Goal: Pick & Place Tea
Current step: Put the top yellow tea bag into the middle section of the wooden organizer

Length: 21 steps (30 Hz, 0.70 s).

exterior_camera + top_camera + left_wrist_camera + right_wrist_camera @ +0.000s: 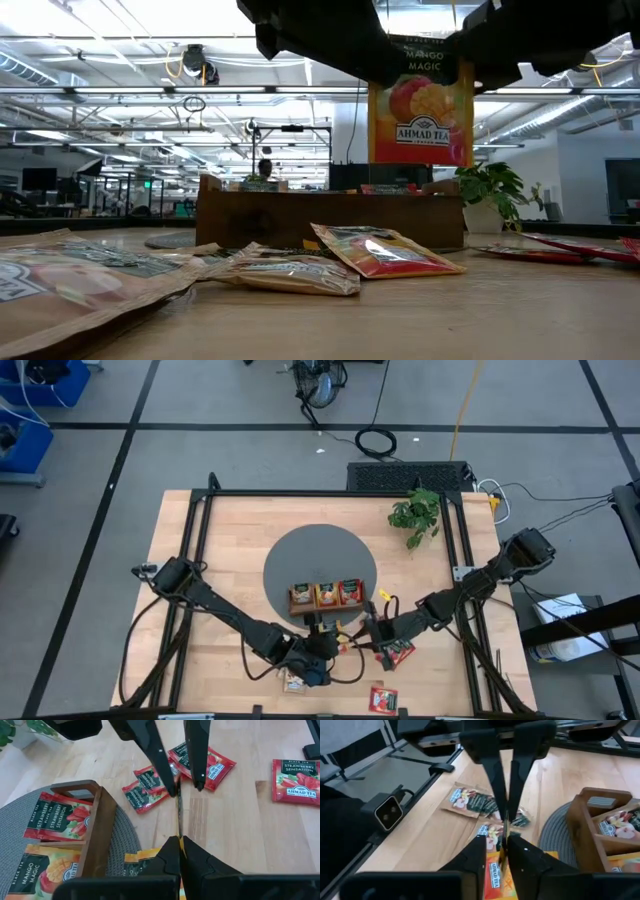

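An orange-yellow mango tea packet (420,115) hangs upright above the table between both grippers. My left gripper (180,840) is shut on it. My right gripper (502,847) faces it, nearly shut. Its two fingers stand on either side of the packet's opposite edge (179,802), and I cannot tell whether one touches. The wooden three-compartment tray (325,607) sits on a round grey mat, with red and mango packets standing in it. Loose red packets (150,787) and beige ones (475,800) lie flat on the table. My left gripper pinches the mango packet between its two fingers at one side edge (179,829). The fingers come in slanting down from the table's left. The packet is lifted clear of the table and hangs upright, its printed face toward the near edge (420,130).
A potted plant (415,510) stands at the far right corner. More red packets lie near the right of the near edge (383,698) and under the right arm (400,651). A beige one lies under the left gripper (293,680). Bare wood stretches along the table's left.
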Tool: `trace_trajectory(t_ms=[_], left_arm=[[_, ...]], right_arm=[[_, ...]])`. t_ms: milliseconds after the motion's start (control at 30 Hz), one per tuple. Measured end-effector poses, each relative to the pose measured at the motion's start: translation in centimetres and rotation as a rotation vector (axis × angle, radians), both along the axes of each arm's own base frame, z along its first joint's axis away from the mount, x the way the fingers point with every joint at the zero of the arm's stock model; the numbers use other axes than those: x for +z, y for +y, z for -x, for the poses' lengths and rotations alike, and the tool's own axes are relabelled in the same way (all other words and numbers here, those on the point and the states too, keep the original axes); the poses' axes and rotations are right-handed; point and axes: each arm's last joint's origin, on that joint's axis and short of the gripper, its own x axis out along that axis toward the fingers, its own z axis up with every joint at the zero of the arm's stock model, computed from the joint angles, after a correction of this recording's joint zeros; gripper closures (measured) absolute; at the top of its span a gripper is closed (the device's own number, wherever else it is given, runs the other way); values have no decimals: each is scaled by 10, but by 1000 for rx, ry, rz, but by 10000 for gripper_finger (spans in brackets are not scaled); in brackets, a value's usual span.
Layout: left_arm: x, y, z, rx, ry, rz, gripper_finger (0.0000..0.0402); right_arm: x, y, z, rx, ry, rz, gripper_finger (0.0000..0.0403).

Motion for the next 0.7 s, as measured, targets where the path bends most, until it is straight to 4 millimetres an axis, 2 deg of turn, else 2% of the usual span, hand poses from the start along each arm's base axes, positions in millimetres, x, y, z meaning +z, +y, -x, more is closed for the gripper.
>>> trace_trajectory(t_ms=[233, 700], left_arm=[[-1, 0, 1, -1, 8, -5, 396], [-1, -6, 3, -30, 11, 19, 391]], right_arm=[[0, 0, 0, 68, -1, 16, 399], [-2, -7, -3, 42, 34, -3, 402]])
